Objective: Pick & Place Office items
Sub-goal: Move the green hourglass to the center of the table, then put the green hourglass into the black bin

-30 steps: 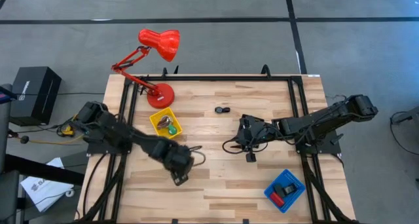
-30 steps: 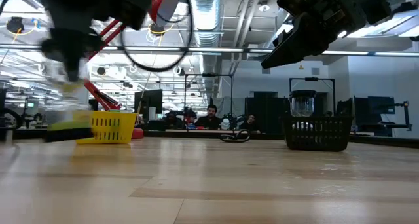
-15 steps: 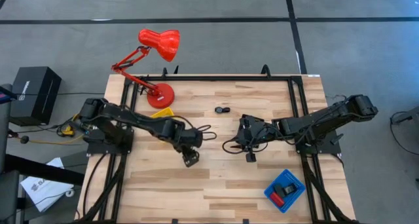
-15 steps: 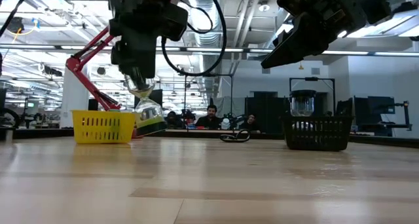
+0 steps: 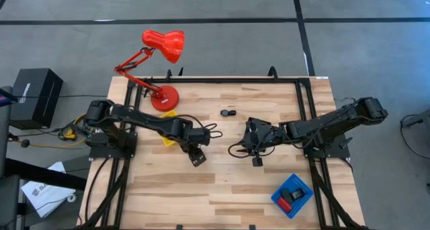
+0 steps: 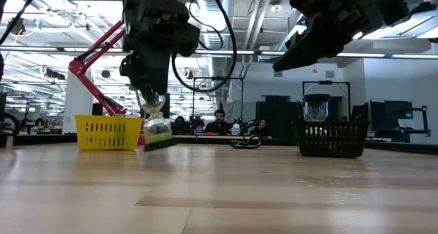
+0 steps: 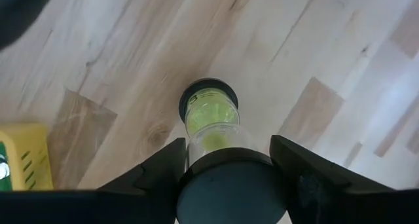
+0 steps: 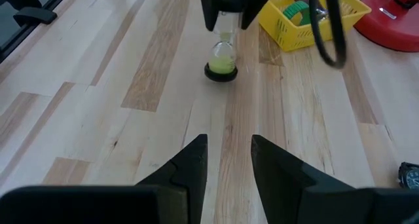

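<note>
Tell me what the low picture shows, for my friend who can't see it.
The left gripper hangs from above and holds a small sand timer with green sand just over the wooden table. Beside it sits a yellow basket in front of a red lamp. The right gripper waits high up, and a dark basket stands nearer, on the right.

The left gripper (image 5: 195,157), carrying the green-sand hourglass (image 6: 157,128), has swung from the worktop's (image 5: 235,189) near-left area toward its middle. It has ended just beside the yellow tray (image 6: 109,133), with the hourglass lower.
</note>
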